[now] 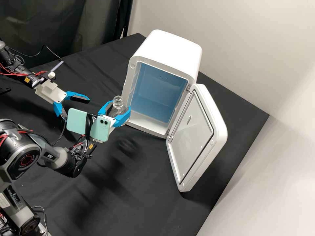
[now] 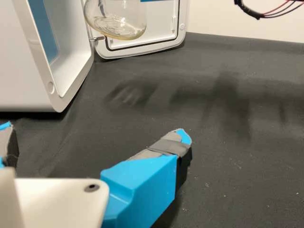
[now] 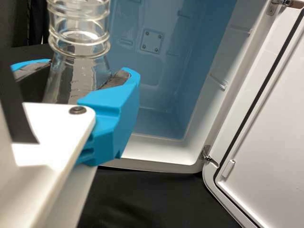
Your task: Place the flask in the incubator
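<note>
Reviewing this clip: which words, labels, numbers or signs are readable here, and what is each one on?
Nothing here can be read as text.
flask: faint graduation marks on the glass, illegible.
right arm: small white mark, too small to read.
left arm: yellow tag at the wrist, too small to read.
incubator: no print seen on its shell or door.

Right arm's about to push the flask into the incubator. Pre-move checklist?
1. Access: ok, door swung wide.
2. Grip: ok, right gripper shut on flask below the neck.
3. Attitude: ok, flask upright, mouth up.
4. Line-up: ok, flask just outside the incubator opening, facing it.
5. Other arm: ok, left gripper open, farther from the incubator than the flask.
6. Headroom under the chamber roof: cannot tell.
</note>
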`<state>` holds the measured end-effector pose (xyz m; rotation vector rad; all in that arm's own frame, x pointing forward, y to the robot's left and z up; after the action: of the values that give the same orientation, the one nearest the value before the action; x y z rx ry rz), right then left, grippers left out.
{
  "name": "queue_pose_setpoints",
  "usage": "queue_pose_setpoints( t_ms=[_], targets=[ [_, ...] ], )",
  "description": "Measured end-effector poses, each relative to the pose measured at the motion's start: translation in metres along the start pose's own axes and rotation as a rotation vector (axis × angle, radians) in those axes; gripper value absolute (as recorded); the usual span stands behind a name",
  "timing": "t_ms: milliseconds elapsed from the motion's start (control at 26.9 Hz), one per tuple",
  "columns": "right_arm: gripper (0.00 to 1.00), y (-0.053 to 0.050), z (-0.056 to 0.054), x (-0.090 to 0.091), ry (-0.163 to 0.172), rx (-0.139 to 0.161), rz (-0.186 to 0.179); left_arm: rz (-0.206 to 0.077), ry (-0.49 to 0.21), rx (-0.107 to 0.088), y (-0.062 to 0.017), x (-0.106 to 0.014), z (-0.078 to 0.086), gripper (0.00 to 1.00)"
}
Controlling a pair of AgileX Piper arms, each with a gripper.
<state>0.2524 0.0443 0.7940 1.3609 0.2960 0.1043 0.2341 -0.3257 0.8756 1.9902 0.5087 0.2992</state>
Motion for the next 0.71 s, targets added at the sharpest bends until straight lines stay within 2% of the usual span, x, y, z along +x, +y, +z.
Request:
queue_pose_setpoints(
  t_ms=[223, 260, 335, 520, 706],
  targets=[
    [0.00, -0.009, 0.000, 0.003, 0.002, 0.001, -0.030, 0.000, 0.000, -0.002, 0.0000, 0.000, 0.000, 1.00],
    [0.00, -0.012, 0.000, 0.004, 0.002, -0.003, -0.044, 0.000, 0.000, -0.002, 0.0000, 0.000, 0.000, 1.00],
    [0.00, -0.015, 0.000, 0.006, -0.003, -0.020, -0.049, 0.000, 0.000, -0.002, 0.0000, 0.000, 0.000, 1.00],
    [0.00, -0.016, 0.005, 0.013, -0.032, -0.051, -0.037, 0.000, 0.000, -0.002, 0.0000, 0.000, 0.000, 1.00],
    [0.00, -0.016, 0.006, 0.014, -0.039, -0.053, -0.032, 0.000, 0.000, -0.002, 0.0000, 0.000, 0.000, 1.00]
  ],
)
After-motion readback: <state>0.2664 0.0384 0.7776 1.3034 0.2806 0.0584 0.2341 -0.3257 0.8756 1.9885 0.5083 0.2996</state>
